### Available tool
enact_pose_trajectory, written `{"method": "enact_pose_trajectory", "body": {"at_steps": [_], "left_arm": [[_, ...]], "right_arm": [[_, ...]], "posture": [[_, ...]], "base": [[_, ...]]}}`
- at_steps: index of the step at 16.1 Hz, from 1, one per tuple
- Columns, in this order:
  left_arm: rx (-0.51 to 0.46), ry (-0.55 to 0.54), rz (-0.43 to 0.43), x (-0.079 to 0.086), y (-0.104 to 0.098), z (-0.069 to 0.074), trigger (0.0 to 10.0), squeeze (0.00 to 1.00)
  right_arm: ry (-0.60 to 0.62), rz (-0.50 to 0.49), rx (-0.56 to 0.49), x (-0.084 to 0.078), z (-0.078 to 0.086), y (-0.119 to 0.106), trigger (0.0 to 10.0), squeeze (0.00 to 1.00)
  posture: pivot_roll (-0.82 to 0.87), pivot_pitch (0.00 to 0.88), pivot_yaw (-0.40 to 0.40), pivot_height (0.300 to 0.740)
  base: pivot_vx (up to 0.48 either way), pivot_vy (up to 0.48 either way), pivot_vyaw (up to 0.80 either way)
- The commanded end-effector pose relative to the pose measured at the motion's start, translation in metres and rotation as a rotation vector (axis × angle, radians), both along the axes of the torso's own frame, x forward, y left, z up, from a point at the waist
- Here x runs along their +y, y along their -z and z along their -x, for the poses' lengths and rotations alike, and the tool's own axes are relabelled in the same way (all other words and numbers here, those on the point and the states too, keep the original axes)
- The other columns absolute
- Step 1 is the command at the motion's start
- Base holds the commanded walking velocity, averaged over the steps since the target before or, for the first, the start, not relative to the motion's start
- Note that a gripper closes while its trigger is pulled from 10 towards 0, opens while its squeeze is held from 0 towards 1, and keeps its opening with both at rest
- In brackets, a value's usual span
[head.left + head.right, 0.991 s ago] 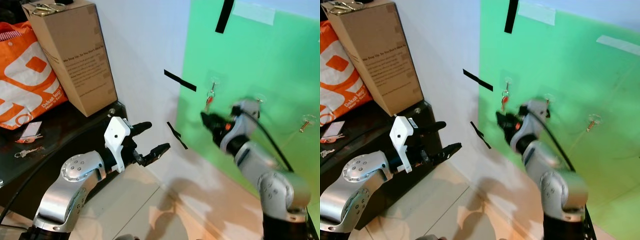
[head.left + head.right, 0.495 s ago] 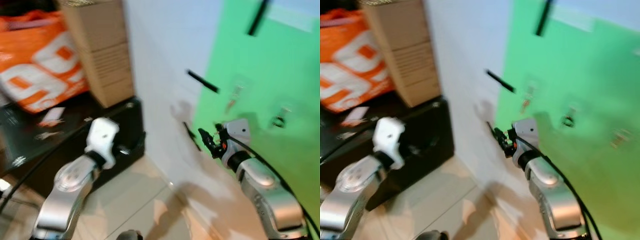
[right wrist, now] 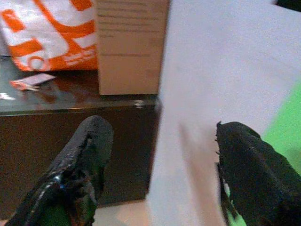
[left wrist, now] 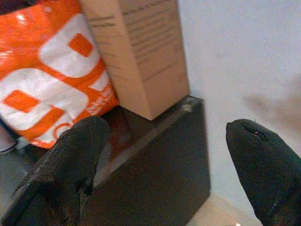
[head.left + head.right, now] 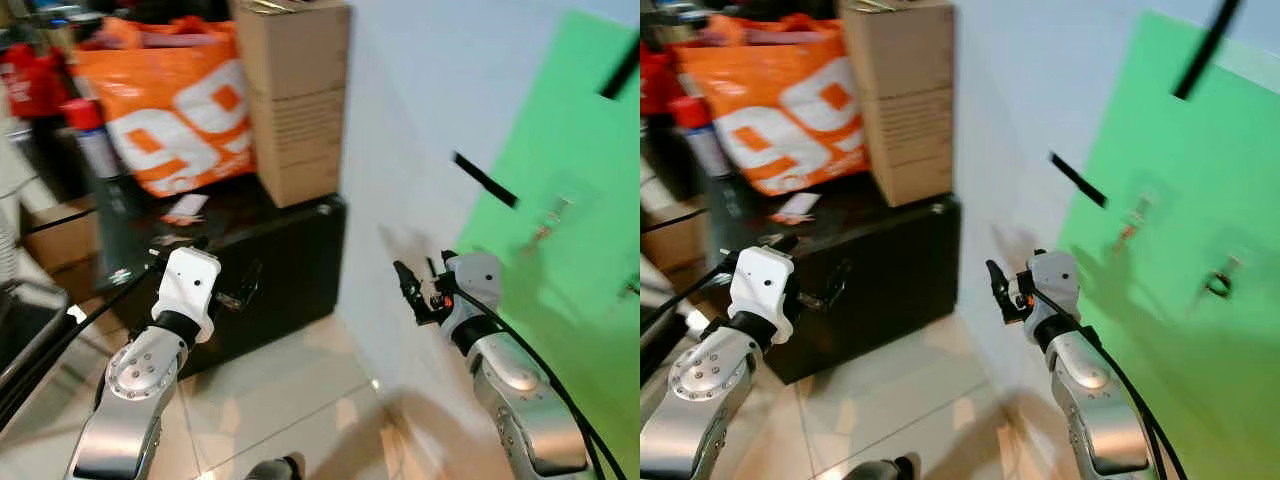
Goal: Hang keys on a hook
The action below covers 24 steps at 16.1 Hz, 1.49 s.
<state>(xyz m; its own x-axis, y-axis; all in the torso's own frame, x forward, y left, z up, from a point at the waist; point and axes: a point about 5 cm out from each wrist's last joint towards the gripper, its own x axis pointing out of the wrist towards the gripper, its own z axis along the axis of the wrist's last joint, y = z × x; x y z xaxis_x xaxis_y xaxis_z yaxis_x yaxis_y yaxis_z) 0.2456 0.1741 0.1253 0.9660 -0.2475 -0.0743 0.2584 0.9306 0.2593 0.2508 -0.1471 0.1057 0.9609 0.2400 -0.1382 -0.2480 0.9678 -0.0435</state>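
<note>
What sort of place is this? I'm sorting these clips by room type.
Probably a storage corner of a home set up for testing: an orange shopping bag and cardboard box sit on a black cabinet, beside a green board on the wall.

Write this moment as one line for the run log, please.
left end effector: open, empty, facing black cabinet | right end effector: open, empty, near white wall | keys: hanging on green board

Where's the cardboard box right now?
In the left eye view, the cardboard box stands upper centre on the black cabinet, beside the orange bag, against the white wall.
</note>
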Motion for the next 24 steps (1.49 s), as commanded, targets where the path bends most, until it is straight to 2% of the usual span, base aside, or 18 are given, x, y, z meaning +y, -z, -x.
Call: {"method": "enact_pose_trajectory", "body": {"at_steps": [1,7,11,18,21,24], "left_arm": [[-0.005,-0.010,-0.014,0.0011,0.0008,-0.0008,10.0,0.02],[-0.012,-0.035,0.016,0.0002,0.0002,0.0004,10.0,0.03],[-0.004,-0.020,0.027,-0.0024,0.0019,0.0004,10.0,0.03],[-0.011,-0.027,0.027,-0.0030,0.0020,0.0006,10.0,0.03],[-0.015,-0.040,0.026,-0.0005,0.0012,0.0002,10.0,0.03],[-0.018,-0.043,0.028,-0.0007,0.0012,0.0008,10.0,0.03]], "right_arm": [[-0.004,-0.007,-0.011,0.0006,-0.0014,-0.0019,10.0,1.00],[-0.006,-0.039,0.016,0.0026,-0.0053,0.0039,10.0,1.00],[-0.093,-0.032,0.012,0.0080,-0.0015,0.0030,10.0,1.00],[-0.085,-0.027,0.005,0.0071,-0.0037,0.0028,10.0,1.00],[-0.035,-0.028,0.008,0.0041,-0.0055,0.0039,10.0,1.00],[-0.047,-0.016,0.007,0.0041,-0.0055,0.0041,10.0,1.00]], "posture": [[0.01,0.000,-0.009,0.740],[0.02,0.000,-0.030,0.740],[0.01,0.000,-0.023,0.740],[0.02,0.000,-0.033,0.740],[0.02,0.000,-0.036,0.740],[0.03,0.000,-0.047,0.740]], "base": [[0.000,0.000,0.80],[0.000,0.000,0.67],[0.272,0.000,0.20],[0.290,0.000,0.73],[0.292,0.000,0.00],[0.291,0.000,0.00]]}}
